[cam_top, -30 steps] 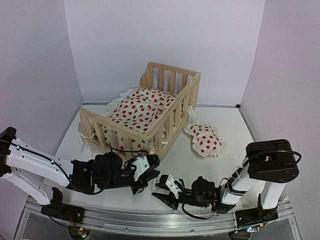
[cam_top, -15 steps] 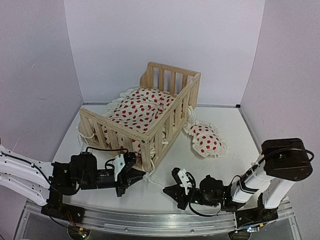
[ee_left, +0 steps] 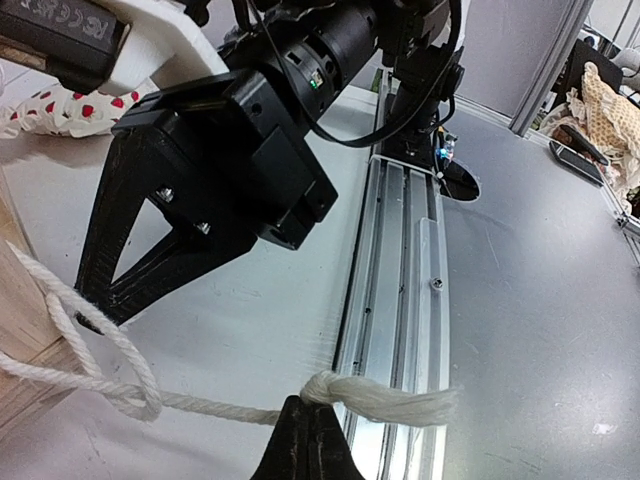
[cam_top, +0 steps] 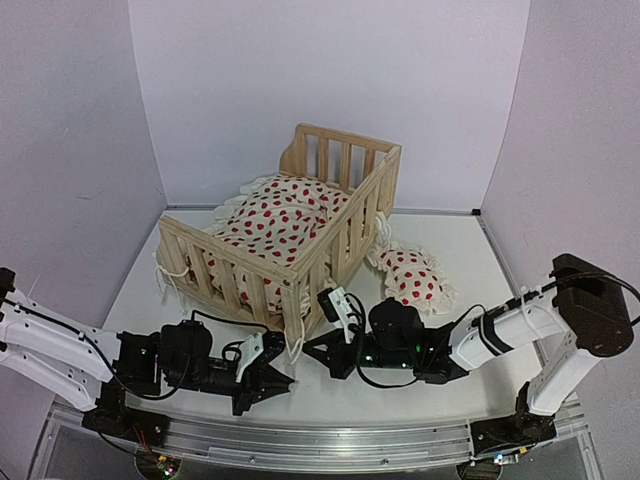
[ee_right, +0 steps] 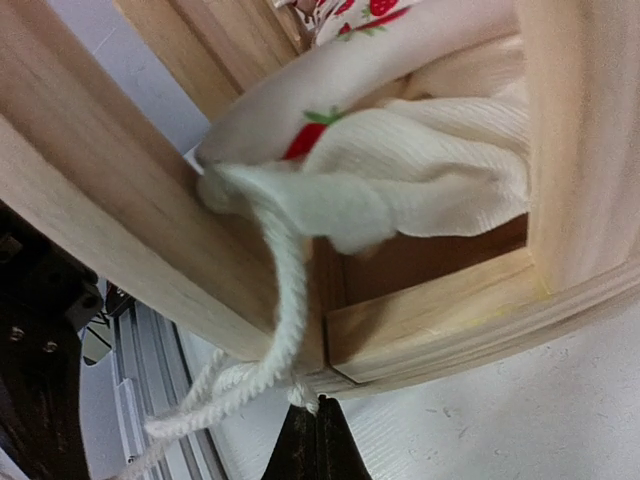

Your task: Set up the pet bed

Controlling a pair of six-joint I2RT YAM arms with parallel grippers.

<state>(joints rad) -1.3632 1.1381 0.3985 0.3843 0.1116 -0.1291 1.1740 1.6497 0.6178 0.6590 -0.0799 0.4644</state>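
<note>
Pale lilac walls point(cam_top: 90, 120) close in a white table point(cam_top: 470, 250), and the pet bed point(cam_top: 335, 240) stands at its middle, angled, with its tall slatted head end toward the back wall.

Its pine frame looks light and rigid, so it would likely slide or tip if a string is pulled hard. The slats look thin and would be poor places to grip. The red-dotted cushion point(cam_top: 280, 222) lies inside the frame. It is soft, puffy and limp, with ruffles spilling over the far left rail. The tie string point(ee_left: 200, 405) is a twisted white cord, floppy and slightly fuzzy, with a knot and a frayed tuft at its end. I judge the cord just inside that knot to be the best hold, since the knot stops it slipping through.

The left gripper point(ee_left: 310, 428) has its tips pinched together on the cord right beside the knot. The right gripper point(ee_right: 318, 428) is likewise closed to a point, nipping the cord just below the near corner post point(ee_right: 250, 300), where the cushion's bunched corner pokes through.

By count there is one frame, one cushion, and one loose red-dotted pillow point(cam_top: 412, 280) on the table just right of the bed. Two strands show at the near corner, though I cannot tell whether they are one looped cord. More cord hangs at the left corner point(cam_top: 165, 278).
</note>
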